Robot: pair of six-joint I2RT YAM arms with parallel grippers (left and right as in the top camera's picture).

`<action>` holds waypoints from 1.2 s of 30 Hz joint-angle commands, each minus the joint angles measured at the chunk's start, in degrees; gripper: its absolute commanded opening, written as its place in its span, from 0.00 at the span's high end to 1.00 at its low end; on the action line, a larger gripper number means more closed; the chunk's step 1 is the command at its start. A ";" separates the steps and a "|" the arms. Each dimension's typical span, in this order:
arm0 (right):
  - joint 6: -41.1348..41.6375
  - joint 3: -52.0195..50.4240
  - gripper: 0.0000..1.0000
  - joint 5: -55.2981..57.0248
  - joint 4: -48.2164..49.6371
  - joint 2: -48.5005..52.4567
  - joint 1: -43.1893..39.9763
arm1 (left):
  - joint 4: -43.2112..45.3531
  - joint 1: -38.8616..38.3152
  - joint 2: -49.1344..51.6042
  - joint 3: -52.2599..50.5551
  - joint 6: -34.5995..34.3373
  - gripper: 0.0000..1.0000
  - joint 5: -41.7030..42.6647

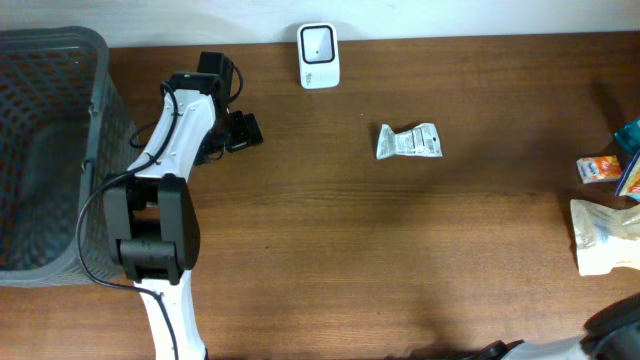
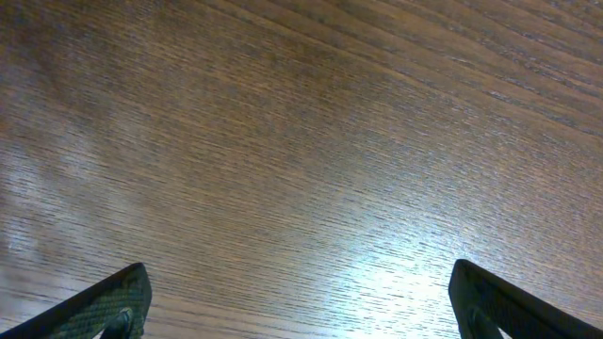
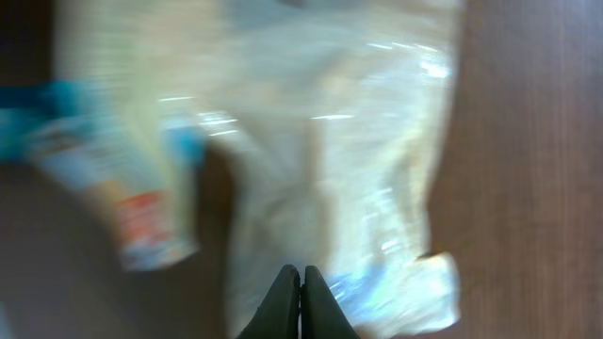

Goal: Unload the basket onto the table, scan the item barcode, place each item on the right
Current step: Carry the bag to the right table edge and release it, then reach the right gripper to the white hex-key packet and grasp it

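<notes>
The white barcode scanner (image 1: 319,55) stands at the table's far edge. A small crumpled silver packet (image 1: 408,142) lies right of it on the wood. A pale plastic bag (image 1: 603,236) lies at the right edge; in the blurred right wrist view this bag (image 3: 330,160) fills the frame beneath my right gripper (image 3: 301,282), whose fingers are pressed together with nothing between them. My left gripper (image 1: 240,131) hovers at the back left, its fingers (image 2: 118,301) spread wide over bare wood. No barcode is readable in any view.
A grey mesh basket (image 1: 50,150) takes up the left edge. An orange-and-white pack (image 1: 599,168) and a blue item (image 1: 630,150) lie at the right edge, above the bag. The dark right arm (image 1: 615,330) shows only at the bottom right corner.
</notes>
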 commanded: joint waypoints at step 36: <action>-27.26 25.49 0.01 -7.82 -21.94 11.87 65.18 | -0.09 -0.20 -1.70 -0.24 0.13 0.01 -0.42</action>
